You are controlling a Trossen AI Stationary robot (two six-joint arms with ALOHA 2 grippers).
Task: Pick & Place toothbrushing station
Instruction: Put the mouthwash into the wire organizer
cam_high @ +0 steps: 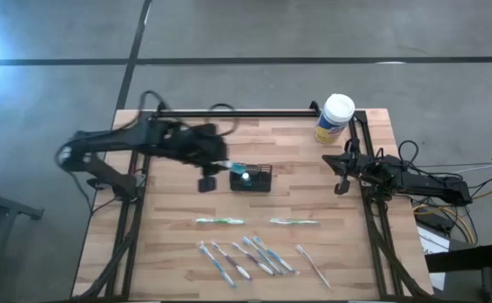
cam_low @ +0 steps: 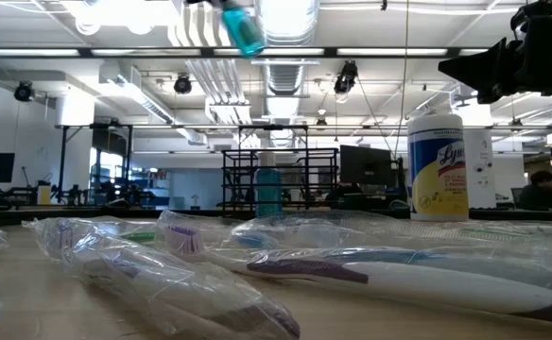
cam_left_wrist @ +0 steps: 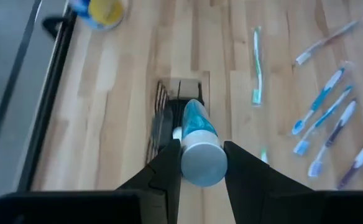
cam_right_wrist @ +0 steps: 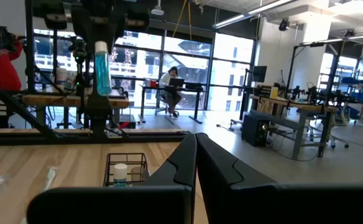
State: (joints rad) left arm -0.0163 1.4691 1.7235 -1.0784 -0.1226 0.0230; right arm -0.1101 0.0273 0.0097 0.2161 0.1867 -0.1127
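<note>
My left gripper [cam_high: 227, 166] is shut on a clear bottle of teal liquid with a white cap, held above the small black wire-mesh basket [cam_high: 252, 179]. The basket stands on the wooden table, and another white-capped bottle [cam_right_wrist: 120, 171] stands upright in it. Two green-white packets [cam_high: 221, 221] and several wrapped toothbrushes [cam_high: 246, 257] lie flat on the table nearer its front edge. My right gripper [cam_right_wrist: 196, 155] is shut and empty, waiting at the table's right edge [cam_high: 340, 181]. My left gripper pinches the bottle at its white cap end [cam_left_wrist: 188, 155] between its two fingers, one on each side. The bottle hangs tilted below the hold with the cap up [cam_right_wrist: 101, 46]. Its lower end [cam_right_wrist: 102, 90] is clear above the basket.
A white-lidded canister with a yellow label [cam_high: 335, 118] stands at the table's far right corner. The toothbrushes lie close in front of the low camera [cam_low: 285, 274]. Bare wood lies between the basket and the packets. A person sits at a desk in the room beyond [cam_right_wrist: 169, 84].
</note>
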